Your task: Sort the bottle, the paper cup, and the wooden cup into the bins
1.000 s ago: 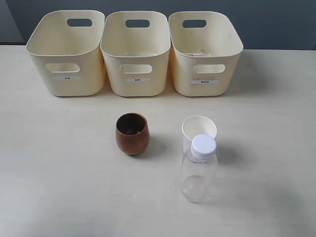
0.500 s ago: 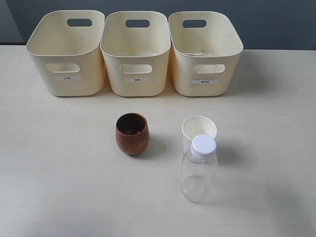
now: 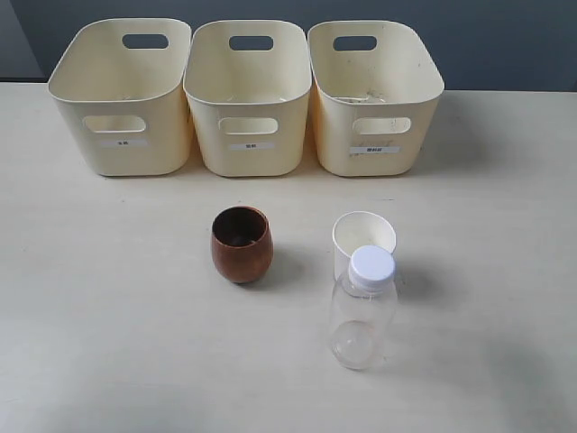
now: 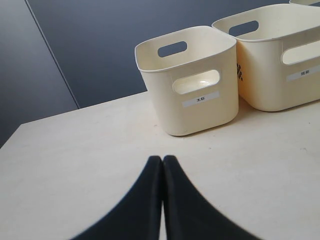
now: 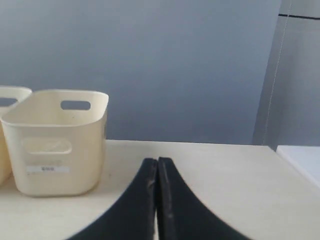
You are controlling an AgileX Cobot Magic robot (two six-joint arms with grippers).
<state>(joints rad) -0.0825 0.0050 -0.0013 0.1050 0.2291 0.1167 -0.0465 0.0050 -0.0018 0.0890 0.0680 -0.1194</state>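
Note:
The clear bottle [image 3: 362,311] with a white cap stands upright at the table's front right. Just behind it, touching or nearly so, stands the white paper cup [image 3: 362,238]. To their left the reddish-brown wooden cup [image 3: 242,244] stands upright. Three cream bins [image 3: 120,99] [image 3: 248,99] [image 3: 374,99] line the back. Neither arm shows in the exterior view. My left gripper [image 4: 162,159] is shut and holds nothing, high over the table before the left bin [image 4: 192,82]. My right gripper [image 5: 157,161] is shut with nothing in it, near the right bin [image 5: 55,142].
The pale table [image 3: 108,307] stretches wide around the three objects. A dark wall [image 3: 505,41] rises behind the bins. The right wrist view shows the table's far edge and a white surface [image 5: 302,157] beyond it.

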